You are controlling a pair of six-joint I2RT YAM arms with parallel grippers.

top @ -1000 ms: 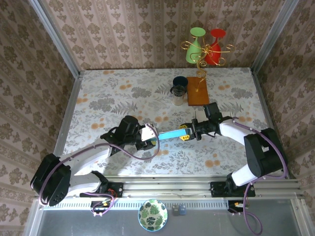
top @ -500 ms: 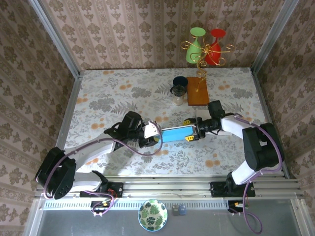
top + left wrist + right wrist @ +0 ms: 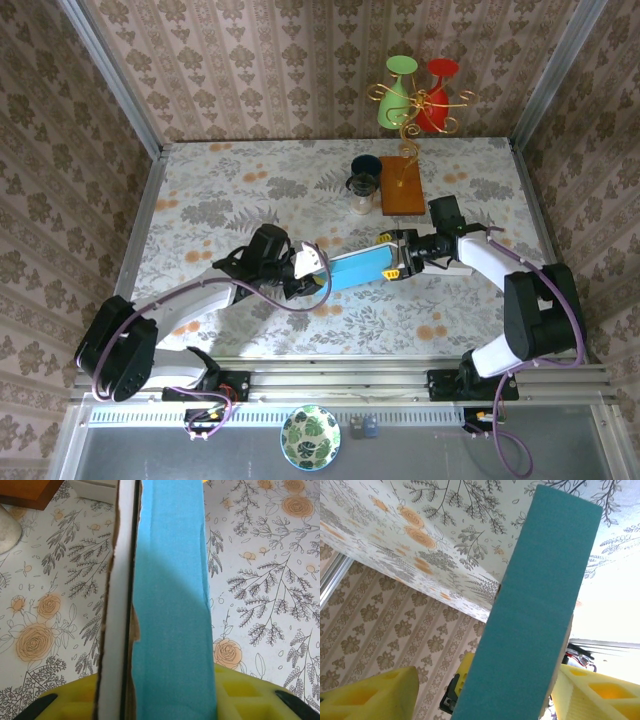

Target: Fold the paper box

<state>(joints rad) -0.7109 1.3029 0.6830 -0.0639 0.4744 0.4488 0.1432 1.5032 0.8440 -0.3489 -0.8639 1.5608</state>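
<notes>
Bench [image 3: 200, 190]: floral cloth, patterned wallpaper on three sides.

Left arm [image 3: 190, 300]: reaches from the near-left corner toward the bench centre. Right arm [image 3: 500, 265]: bends in from the near right, wrist pointing left.

Wire stand [image 3: 412, 120]: far right of the bench, upright, carrying a green glass [image 3: 396, 100] and a red glass [image 3: 437, 100] hung upside down.

Paper box [image 3: 357, 268]: flattened, blue face up, spanning the gap between the two arms at mid-bench toward the near side. Its right end sits a bit farther back than its left. Wrist views show it off the cloth. Left wrist view shows it edge-on, a white panel lying against the blue one, with torn-looking cardboard edges.

Bowl [image 3: 310, 437]: leaf pattern, on the frame in front of the arm bases, off the bench.

Wooden base [image 3: 402, 186]: brown block under the stand, flat on the cloth.

Left pincer [image 3: 312, 268]: closed onto the left end of the paper box. Yellow pads [image 3: 250, 700] press against both sides, no gap seen.

Right pincer [image 3: 390, 255]: jaws spread wide around the right end of the paper box, not clamped. In the right wrist view one of the yellow fingers [image 3: 370, 692] stands well clear of the blue panel, the other just beside it.

Glass cup [image 3: 361, 192]: just left of the wooden base. Dark cup [image 3: 364, 165]: right behind it, the two touching or nearly so.
</notes>
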